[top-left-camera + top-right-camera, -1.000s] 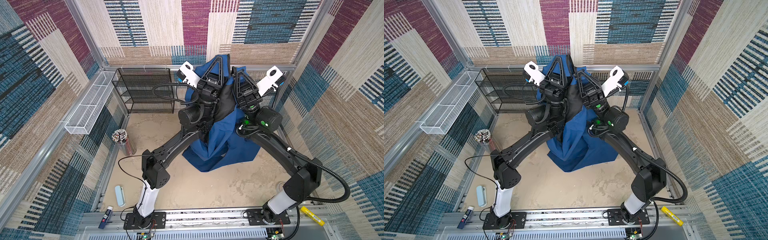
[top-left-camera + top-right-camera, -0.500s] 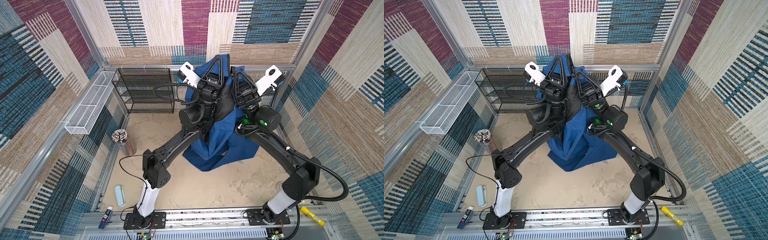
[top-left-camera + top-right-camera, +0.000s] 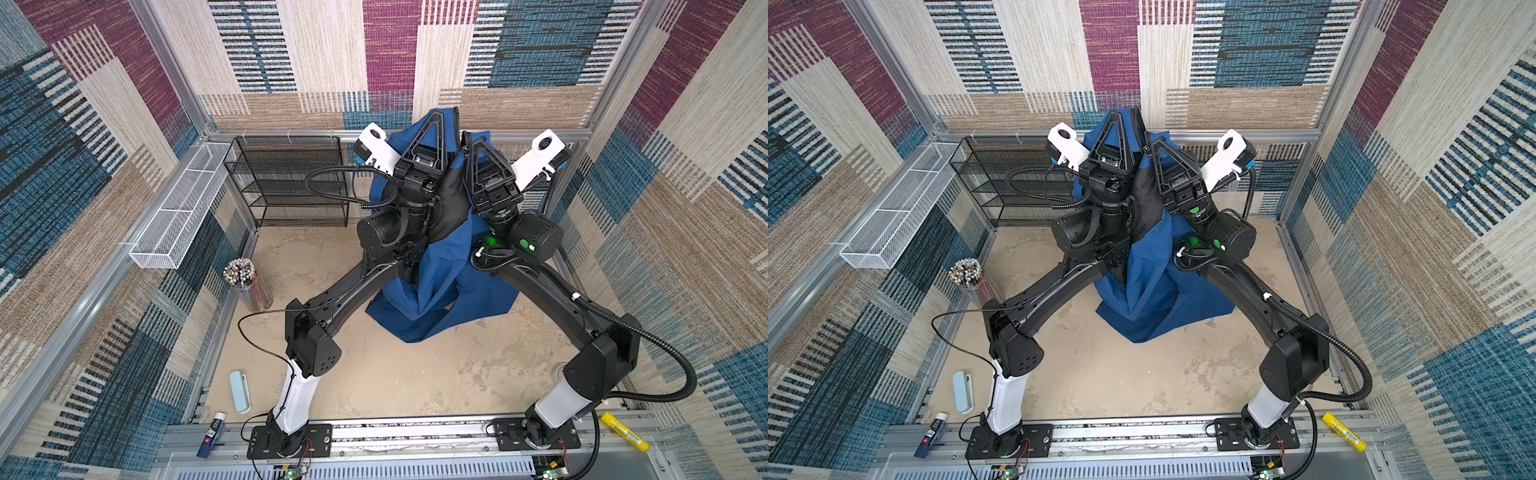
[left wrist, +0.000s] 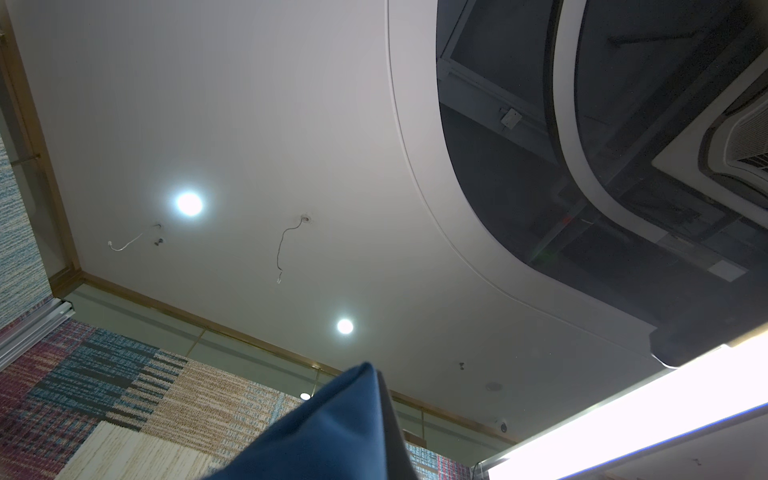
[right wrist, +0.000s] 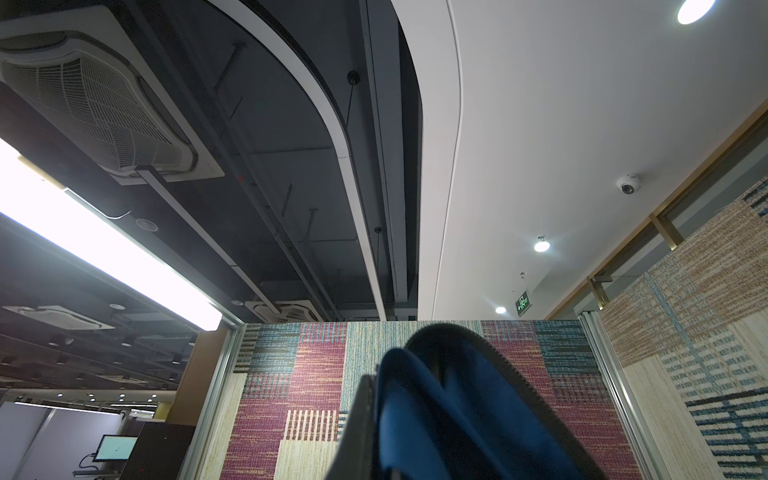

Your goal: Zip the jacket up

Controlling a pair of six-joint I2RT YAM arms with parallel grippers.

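Observation:
The navy blue jacket [image 3: 440, 291] hangs lifted near the back wall, its hem bunched on the table, black lining [image 3: 451, 199] showing between the two arms. My left gripper [image 3: 436, 114] points upward, shut on the jacket's top edge. My right gripper [image 3: 474, 140] stands just beside it, shut on the other front edge. Both top views show this, with the jacket [image 3: 1154, 291] draped below my left gripper [image 3: 1119, 113] and right gripper [image 3: 1153, 143]. Blue cloth [image 4: 332, 432] fills the left wrist view's jaws. The right wrist view shows blue cloth [image 5: 457, 415] and black zipper teeth [image 5: 507, 374] against one finger [image 5: 359, 424].
A black wire rack [image 3: 286, 183] stands at the back left, a white mesh basket [image 3: 174, 212] on the left wall. A cup of pencils [image 3: 245, 282], a pale blue case [image 3: 240, 390] and a small tube [image 3: 211, 434] lie left; a yellow marker [image 3: 625, 430] front right.
Almost nothing differs: both arms stay raised with the jacket held up, the right arm shifted only slightly toward the middle.

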